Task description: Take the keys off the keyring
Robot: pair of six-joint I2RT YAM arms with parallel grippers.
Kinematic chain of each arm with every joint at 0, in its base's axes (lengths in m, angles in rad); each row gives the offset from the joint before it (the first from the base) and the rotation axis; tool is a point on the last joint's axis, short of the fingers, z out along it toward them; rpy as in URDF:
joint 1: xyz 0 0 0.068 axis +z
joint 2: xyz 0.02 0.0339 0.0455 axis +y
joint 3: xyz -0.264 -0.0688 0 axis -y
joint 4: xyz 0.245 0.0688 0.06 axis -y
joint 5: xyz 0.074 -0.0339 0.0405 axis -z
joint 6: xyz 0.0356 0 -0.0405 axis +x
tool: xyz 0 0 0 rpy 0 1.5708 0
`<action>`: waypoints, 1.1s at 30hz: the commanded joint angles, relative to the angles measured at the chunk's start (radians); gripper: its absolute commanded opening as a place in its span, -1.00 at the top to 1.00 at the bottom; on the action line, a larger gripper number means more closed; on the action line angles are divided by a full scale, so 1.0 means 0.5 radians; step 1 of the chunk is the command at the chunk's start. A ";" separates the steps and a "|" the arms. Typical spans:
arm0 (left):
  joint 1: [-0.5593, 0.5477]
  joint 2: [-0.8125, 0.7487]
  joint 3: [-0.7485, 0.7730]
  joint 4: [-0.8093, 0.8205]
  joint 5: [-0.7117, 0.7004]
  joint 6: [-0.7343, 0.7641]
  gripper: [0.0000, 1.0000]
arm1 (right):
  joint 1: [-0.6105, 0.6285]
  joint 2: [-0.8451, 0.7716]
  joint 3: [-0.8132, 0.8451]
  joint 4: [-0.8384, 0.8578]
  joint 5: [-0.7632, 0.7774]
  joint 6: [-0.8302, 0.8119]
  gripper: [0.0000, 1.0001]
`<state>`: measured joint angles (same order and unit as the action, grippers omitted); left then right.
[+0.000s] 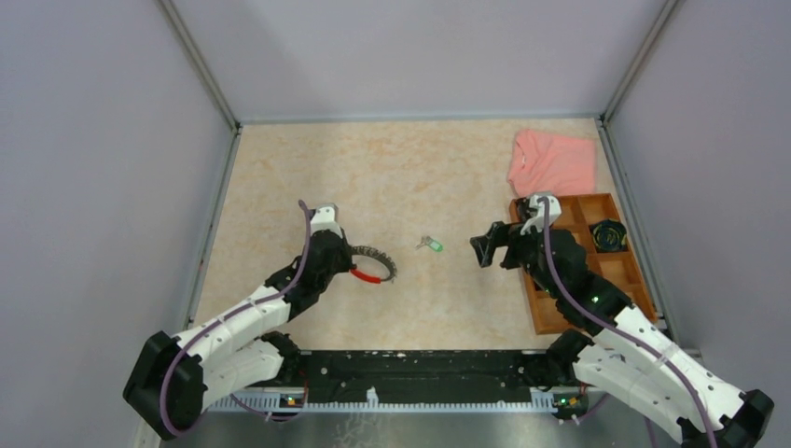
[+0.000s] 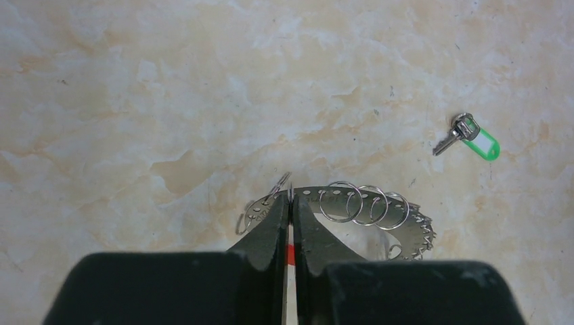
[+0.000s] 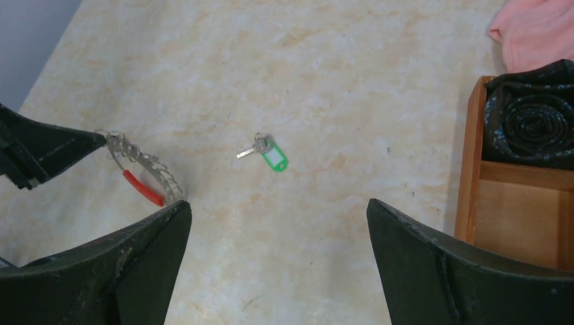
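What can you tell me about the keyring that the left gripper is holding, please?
The keyring is a large thin hoop of grey metal, its band punched with small holes and toothed along one stretch. A short red sleeve covers one arc. Several small split rings are threaded on it. The left gripper has its jaws shut across the band; whether it rests on the table I cannot tell. A green-tagged key lies apart, to its right.
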<state>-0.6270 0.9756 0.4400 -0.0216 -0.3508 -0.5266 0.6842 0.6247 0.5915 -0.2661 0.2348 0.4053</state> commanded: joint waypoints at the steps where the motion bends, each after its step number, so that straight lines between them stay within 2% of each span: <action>1: 0.031 0.001 0.076 -0.007 0.108 -0.005 0.77 | -0.012 -0.010 0.124 -0.103 -0.009 0.014 -0.98; 6: 0.044 -0.022 0.090 -0.034 0.131 -0.004 0.57 | -0.013 -0.024 0.133 -0.141 -0.022 0.005 -0.98; 10: 0.044 -0.041 0.110 -0.046 0.203 0.020 0.20 | -0.014 -0.022 0.147 -0.157 -0.025 -0.001 -0.98; 13: 0.045 -0.079 0.132 -0.079 0.287 0.036 -0.18 | -0.012 -0.028 0.157 -0.172 -0.028 0.007 -0.98; 17: 0.045 -0.111 0.203 -0.134 0.529 0.138 -0.58 | -0.013 -0.034 0.175 -0.184 -0.039 0.009 -0.98; 19: 0.044 -0.128 0.267 -0.210 0.625 0.165 -0.94 | -0.012 -0.037 0.186 -0.186 -0.039 0.008 -0.98; 27: 0.039 -0.231 0.440 -0.470 0.749 0.190 -0.98 | -0.015 -0.086 0.216 -0.148 -0.065 0.012 -0.98; 33: 0.031 -0.367 0.475 -0.577 0.619 0.169 -0.97 | -0.013 -0.136 0.218 -0.126 -0.081 0.006 -0.98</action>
<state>-0.6094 0.8398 0.6384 -0.2565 -0.0135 -0.4461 0.6842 0.5831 0.6510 -0.3679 0.2089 0.4053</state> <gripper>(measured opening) 0.987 0.987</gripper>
